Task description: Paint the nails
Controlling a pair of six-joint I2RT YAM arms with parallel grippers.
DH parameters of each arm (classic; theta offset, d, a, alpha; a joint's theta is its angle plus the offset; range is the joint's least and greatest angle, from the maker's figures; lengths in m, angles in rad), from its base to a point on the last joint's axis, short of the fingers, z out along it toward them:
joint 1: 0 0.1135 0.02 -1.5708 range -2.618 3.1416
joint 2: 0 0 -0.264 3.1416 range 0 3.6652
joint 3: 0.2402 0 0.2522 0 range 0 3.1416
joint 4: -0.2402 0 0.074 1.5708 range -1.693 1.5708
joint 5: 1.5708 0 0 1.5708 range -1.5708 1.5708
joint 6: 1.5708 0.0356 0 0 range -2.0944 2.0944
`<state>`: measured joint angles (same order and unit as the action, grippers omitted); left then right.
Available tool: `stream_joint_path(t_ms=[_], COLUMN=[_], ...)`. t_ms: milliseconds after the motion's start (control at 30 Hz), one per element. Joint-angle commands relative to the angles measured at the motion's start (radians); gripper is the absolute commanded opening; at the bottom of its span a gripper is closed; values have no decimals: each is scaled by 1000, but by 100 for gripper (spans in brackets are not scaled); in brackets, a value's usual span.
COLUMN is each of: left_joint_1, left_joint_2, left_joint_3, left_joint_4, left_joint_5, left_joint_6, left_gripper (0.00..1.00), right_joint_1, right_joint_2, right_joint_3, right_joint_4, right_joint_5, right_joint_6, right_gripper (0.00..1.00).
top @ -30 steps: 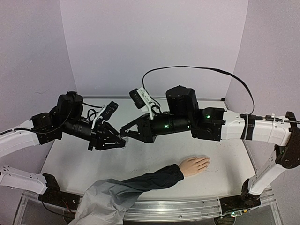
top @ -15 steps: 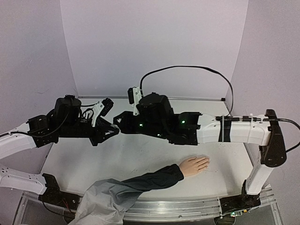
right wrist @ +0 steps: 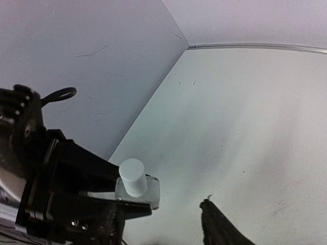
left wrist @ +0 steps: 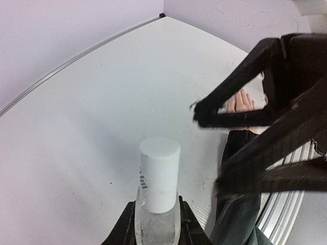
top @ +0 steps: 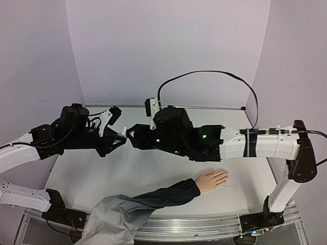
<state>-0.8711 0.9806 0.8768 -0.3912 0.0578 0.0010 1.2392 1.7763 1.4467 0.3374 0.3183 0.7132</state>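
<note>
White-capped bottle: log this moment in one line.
left gripper: shut on white-capped bottle | right gripper: open, near cap | mannequin hand: untouched

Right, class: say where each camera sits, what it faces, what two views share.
Top external: above, behind, looking down on table, mannequin hand, left claw, right claw.
Left wrist: on left arm; own claw shut on bottle, right claw beyond.
Right wrist: on right arm, facing that bottle; two fingers show.
Both wrist views share the bottle.
</note>
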Motion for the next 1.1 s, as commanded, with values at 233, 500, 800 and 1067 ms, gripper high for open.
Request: stream_joint_path(t_ms=[233, 500, 800, 1067], left_joint_1=[8, 7, 7, 7], left_joint_2=[44, 75, 69, 87], left_joint_3=[76, 87, 86, 109], left_joint_4=[63, 63, 63, 43], left_joint_5=[303, 414, 431, 360], left_joint_6=[-3, -2, -2, -14], left_gripper=[0, 0, 0, 19], right_joint_1=[-165, -165, -165, -165], right_joint_2=[-247, -170, -147, -156], right_joint_3=[-219, -132, -114, -110], right_joint_4=[188, 113, 97, 89], right_joint_5=[-620, -738, -733, -645], right_joint_6=[-176, -190, -185, -180], right_gripper=[76, 60, 36, 0])
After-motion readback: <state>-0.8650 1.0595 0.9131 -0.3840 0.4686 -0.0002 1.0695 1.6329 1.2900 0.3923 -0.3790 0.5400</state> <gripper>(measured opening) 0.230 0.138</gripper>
